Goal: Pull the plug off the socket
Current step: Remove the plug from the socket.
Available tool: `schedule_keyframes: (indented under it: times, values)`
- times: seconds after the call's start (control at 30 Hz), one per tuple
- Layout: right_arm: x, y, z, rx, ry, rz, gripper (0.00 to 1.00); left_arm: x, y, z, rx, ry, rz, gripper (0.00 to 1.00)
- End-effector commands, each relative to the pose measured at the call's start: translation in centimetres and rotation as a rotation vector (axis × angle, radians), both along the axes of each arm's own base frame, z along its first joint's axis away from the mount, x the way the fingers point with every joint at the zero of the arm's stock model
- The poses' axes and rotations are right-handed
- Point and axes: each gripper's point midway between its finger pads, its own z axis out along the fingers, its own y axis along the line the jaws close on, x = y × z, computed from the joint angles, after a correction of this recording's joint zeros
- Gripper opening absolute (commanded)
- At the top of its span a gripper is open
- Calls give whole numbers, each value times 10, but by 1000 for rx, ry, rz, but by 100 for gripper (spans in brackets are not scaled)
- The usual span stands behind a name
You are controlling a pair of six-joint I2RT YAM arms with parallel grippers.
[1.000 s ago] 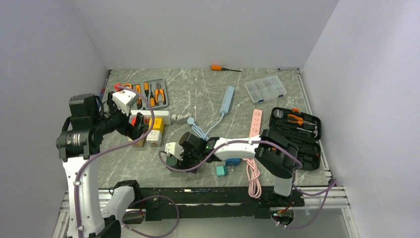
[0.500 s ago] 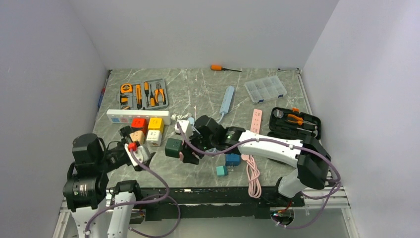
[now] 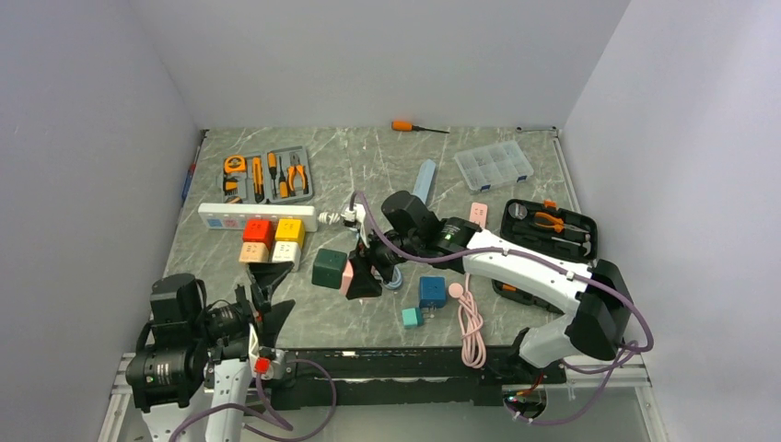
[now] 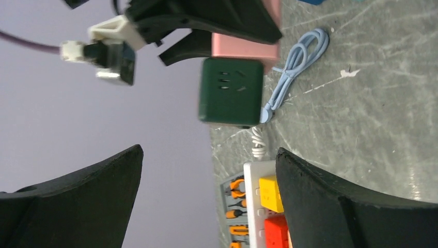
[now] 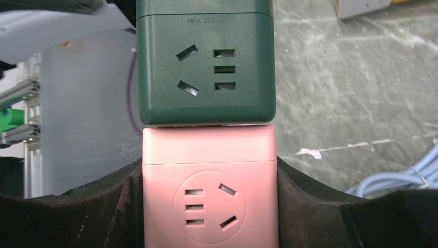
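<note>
Left end effector [image 3: 270, 293] backed off, wide open, right end effector [image 3: 361, 276] clamped on pink cube [image 5: 209, 191], green cube [image 5: 205, 67] stuck on

Overhead, wrist close-ups; green cube [image 3: 329, 267] shared

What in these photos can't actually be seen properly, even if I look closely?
Right wrist view: any prongs joining the pink cube to the green cube are hidden inside their closed seam.
Top view: the right gripper covers most of the pink cube.
Left wrist view: the white power strip runs off the bottom edge.
</note>
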Motion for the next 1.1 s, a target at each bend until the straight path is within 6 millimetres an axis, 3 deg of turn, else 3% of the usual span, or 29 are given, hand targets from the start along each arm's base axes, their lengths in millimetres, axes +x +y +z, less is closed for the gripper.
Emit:
schedule_keyframes:
  times: [0.0,0.1,0.27,0.77,0.8,0.83,1.07]
  values:
    - [-8,12,62,145,-10,50,0,-1,-8,0,103,-230,-131,99]
    - [-7,15,67,152,-3,42,0,0,-10,-6,148,-273,-177,99]
    - [-10,22,73,159,-3,42,0,12,-11,5,118,-311,-179,99]
    - [-9,53,84,151,-13,44,0,33,-9,10,141,-332,-214,99]
    - [-9,55,85,152,-15,42,0,34,-8,4,85,-204,-177,99]
    - [-8,58,88,159,-18,43,0,36,-9,8,138,-316,-216,99]
    - [-1,80,87,144,-17,45,0,47,-12,4,146,-336,-246,95]
